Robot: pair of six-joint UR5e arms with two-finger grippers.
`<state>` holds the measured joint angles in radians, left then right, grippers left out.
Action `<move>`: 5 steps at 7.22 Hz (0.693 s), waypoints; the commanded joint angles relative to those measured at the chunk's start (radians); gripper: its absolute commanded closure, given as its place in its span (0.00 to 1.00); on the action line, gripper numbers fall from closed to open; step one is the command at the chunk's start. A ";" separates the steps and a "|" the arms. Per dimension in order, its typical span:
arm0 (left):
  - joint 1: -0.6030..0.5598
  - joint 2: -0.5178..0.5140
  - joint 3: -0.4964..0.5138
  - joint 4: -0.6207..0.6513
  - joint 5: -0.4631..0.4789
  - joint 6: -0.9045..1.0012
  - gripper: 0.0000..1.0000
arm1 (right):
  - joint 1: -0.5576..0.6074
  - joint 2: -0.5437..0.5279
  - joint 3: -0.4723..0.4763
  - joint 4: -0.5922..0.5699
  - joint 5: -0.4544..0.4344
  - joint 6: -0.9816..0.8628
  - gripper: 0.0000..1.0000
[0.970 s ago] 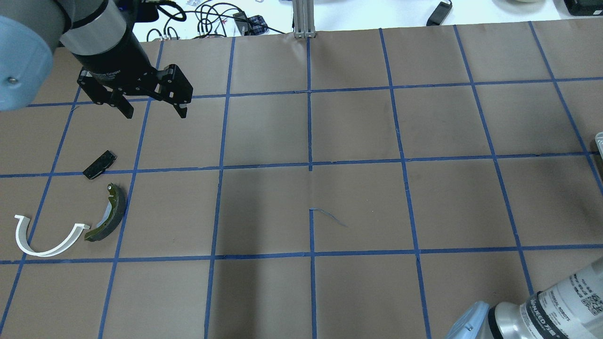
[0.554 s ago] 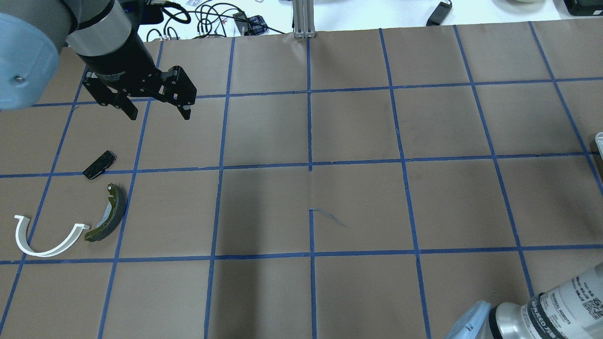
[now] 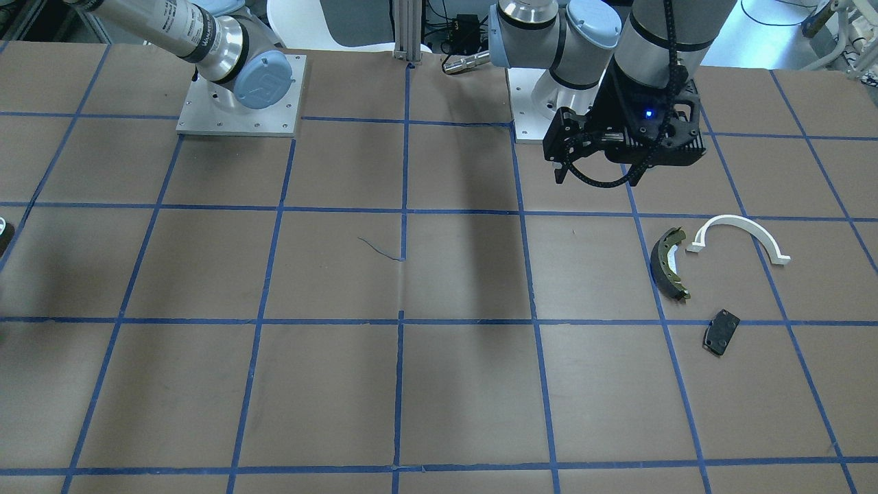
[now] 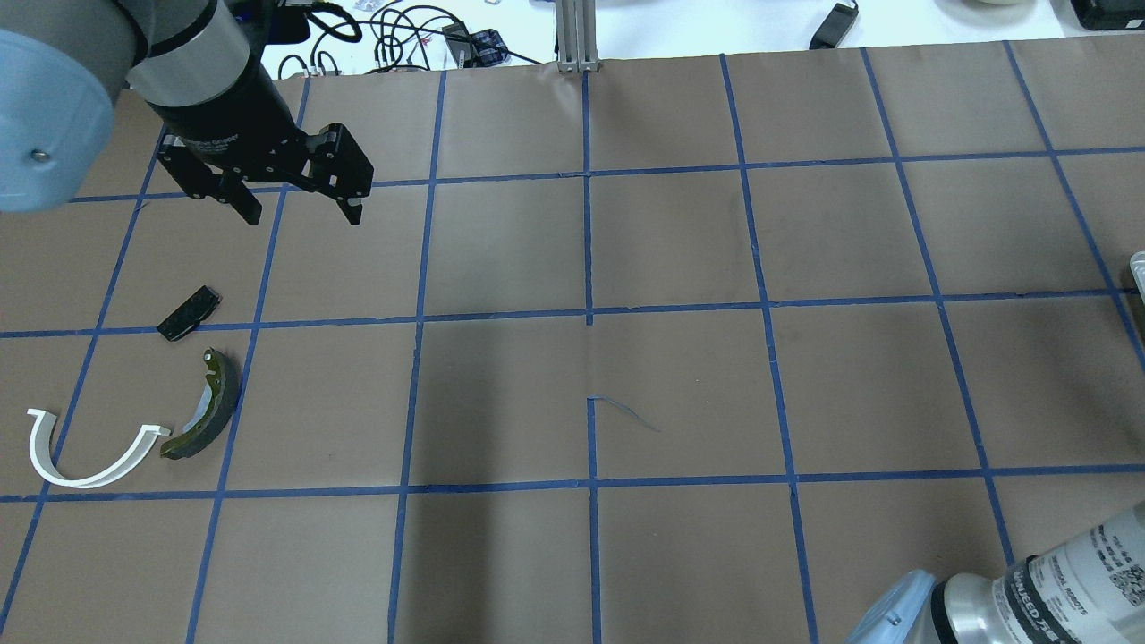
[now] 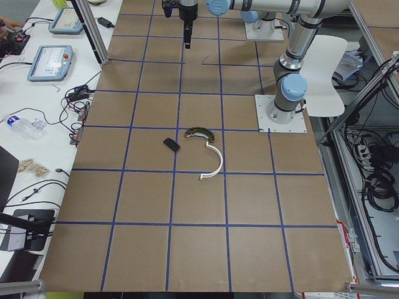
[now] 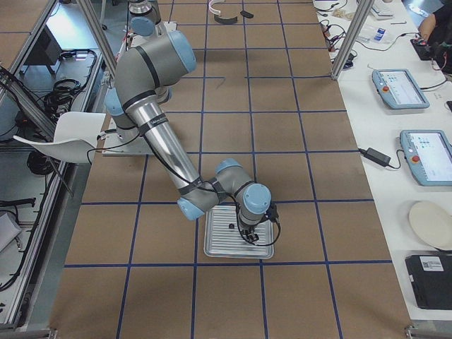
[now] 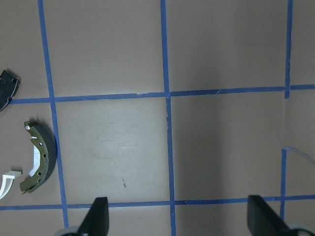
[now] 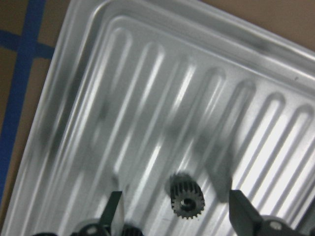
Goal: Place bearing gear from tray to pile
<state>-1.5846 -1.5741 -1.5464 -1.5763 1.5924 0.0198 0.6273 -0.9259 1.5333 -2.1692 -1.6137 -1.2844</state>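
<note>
Holding the right gripper (image 8: 178, 211) low over the tray (image 8: 147, 73), with the fingers (image 8: 241, 212) spread wide and gripping nothing. Finding the gear (image 8: 187, 195) in the right wrist view, lying on the ribbed floor of the tray, standing on its end with the bore facing up and the teeth showing all around. Sitting about midway between the two fingertips, a little nearer to the one on that view's right, and touching neither of them. Not being able to tell from this blurred picture the height of the fingertips over the gear. Showing in the exterior right view only as a small dark dot on the tray, just beside the wrist.

Holding the left gripper (image 4: 300, 210) in the air over the worktop (image 4: 680, 241), at the other end from the tray, with its fingers (image 4: 246, 210) also wide and empty. Hanging near the pile (image 3: 669, 264) and touching none of its parts.

Lying loose on the worktop as the pile: an olive shoe (image 4: 210, 407), a white arc (image 4: 85, 465) with one end just beside the end of the shoe, and a black pad (image 4: 188, 313) a little apart from the shoe. Resting well apart from this pile, the gear, at the opposite end of the worktop.
</note>
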 commanded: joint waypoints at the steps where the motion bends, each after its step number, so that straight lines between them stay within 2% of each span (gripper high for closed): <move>1: 0.000 0.002 0.000 0.001 0.001 0.000 0.00 | -0.009 -0.001 0.021 -0.041 0.002 -0.003 0.48; 2: 0.000 0.000 -0.001 0.001 0.001 -0.001 0.00 | -0.009 -0.002 0.021 -0.041 0.002 -0.003 0.65; 3: 0.000 0.002 -0.001 0.001 0.001 0.000 0.00 | -0.009 -0.007 0.021 -0.040 0.000 -0.003 0.75; 5: 0.000 0.002 -0.003 0.001 0.001 -0.001 0.00 | -0.009 -0.007 0.021 -0.040 -0.002 -0.001 0.89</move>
<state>-1.5846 -1.5730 -1.5482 -1.5754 1.5938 0.0188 0.6182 -0.9319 1.5532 -2.2089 -1.6144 -1.2867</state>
